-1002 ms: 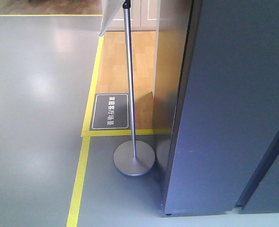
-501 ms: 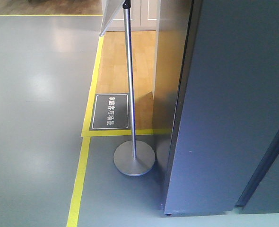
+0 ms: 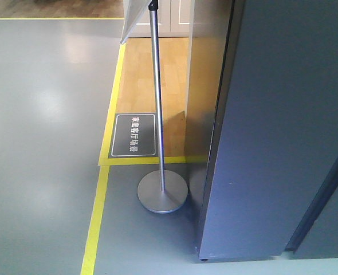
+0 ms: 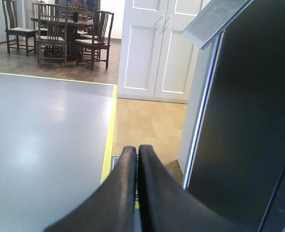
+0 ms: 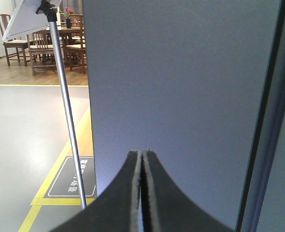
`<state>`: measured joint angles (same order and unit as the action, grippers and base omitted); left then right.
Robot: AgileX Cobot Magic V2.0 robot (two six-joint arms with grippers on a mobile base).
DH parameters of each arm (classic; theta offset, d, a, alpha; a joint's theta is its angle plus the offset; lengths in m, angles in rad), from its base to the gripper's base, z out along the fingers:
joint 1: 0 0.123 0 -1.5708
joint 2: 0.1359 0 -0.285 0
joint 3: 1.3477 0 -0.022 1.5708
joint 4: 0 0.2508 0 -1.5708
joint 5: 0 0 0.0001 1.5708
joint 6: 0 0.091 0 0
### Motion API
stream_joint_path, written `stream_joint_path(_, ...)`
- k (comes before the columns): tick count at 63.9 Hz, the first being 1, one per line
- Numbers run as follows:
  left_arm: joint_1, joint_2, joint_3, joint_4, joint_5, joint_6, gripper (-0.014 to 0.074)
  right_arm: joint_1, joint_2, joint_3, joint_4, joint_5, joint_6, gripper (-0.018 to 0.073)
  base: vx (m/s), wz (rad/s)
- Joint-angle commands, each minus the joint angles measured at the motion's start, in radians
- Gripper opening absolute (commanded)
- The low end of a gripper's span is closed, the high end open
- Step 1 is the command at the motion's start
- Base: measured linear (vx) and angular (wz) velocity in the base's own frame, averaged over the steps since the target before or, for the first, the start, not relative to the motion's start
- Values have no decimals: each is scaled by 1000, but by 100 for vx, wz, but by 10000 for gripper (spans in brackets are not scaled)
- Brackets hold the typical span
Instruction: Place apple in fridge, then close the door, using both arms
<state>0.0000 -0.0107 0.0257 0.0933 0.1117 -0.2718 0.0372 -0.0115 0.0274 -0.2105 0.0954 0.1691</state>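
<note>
Both pairs of jaws are pressed together with nothing between them. The left gripper (image 4: 136, 154) rises from the bottom centre of its wrist view, its two dark fingers touching along their length and pointing level across the room. The right gripper (image 5: 142, 157) sits at the bottom centre of its own view, fingers meeting in a thin seam, aimed straight at a flat grey panel that fills most of the frame.

That panel is the outside of the door (image 5: 181, 77). In the front view the door (image 3: 272, 126) fills the right side of the frame from top to near the bottom edge, standing upright on the grey floor (image 3: 43, 143). In the left wrist view it is the dark slab on the right (image 4: 249, 121), with a pale edge strip running down its left side. The fridge interior is hidden in every view, and the apple is not visible anywhere.

A stand (image 3: 161, 195) with a round metal base and a thin pole sits just left of the door, its angled board at the upper left. A dark floor sign (image 3: 133, 135) lies beside yellow tape (image 3: 97, 217). Chairs (image 4: 50, 29) and a white cabinet (image 4: 157, 48) occupy the upper part of the left wrist view.
</note>
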Motion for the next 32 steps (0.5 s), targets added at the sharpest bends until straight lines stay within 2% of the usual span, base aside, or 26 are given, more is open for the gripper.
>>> stream_joint_path(1,0,-6,22,0,-75,-7,-8,-6,-19,15,-2,-85,2,-3,0,0)
stream_joint_path(32,0,-6,22,0,-75,-7,-8,-6,-19,15,-2,-85,9,-3,0,0)
